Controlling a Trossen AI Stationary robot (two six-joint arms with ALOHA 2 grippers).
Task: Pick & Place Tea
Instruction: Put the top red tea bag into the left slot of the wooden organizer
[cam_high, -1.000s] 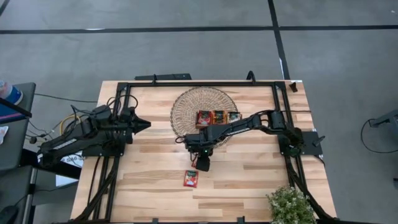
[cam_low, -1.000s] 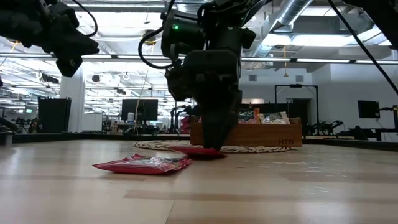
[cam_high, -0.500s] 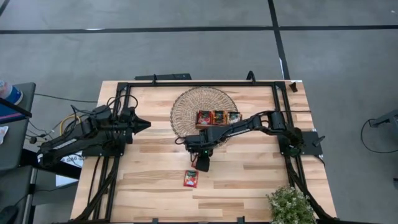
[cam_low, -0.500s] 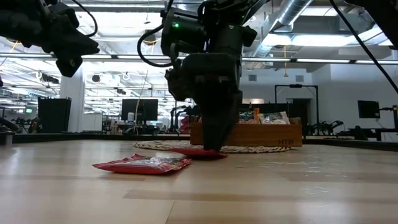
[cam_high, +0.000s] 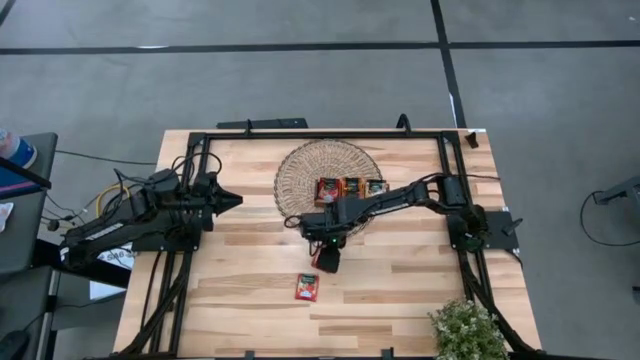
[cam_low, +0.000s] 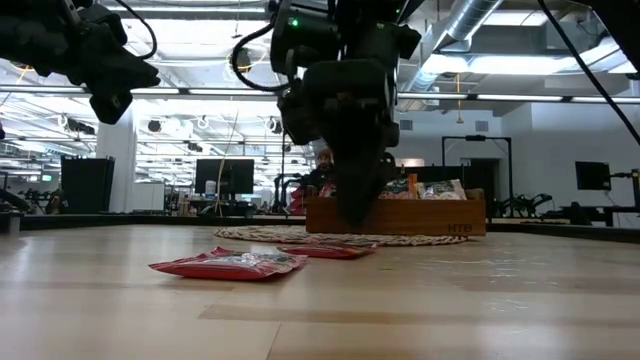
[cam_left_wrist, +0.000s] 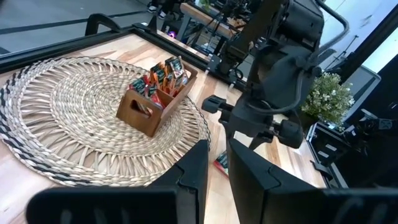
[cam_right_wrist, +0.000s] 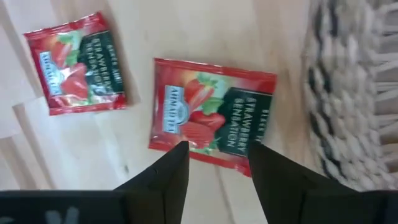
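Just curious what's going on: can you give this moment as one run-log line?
right gripper: jaws open, above red tea sachet beside woven mat | second sachet: on table | left gripper: waiting at left

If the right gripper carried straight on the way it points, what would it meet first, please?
Most likely the red tea sachet lying on the table directly beneath the open right gripper, beside the woven mat; exact height is unclear.

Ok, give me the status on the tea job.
Done: several sachets stand in the wooden tray on the woven mat. In hand: the right gripper hovers over a red sachet beside the mat, jaws open, nothing gripped. Left: that sachet and a second red sachet lie flat on the table. The left gripper waits at the left side.
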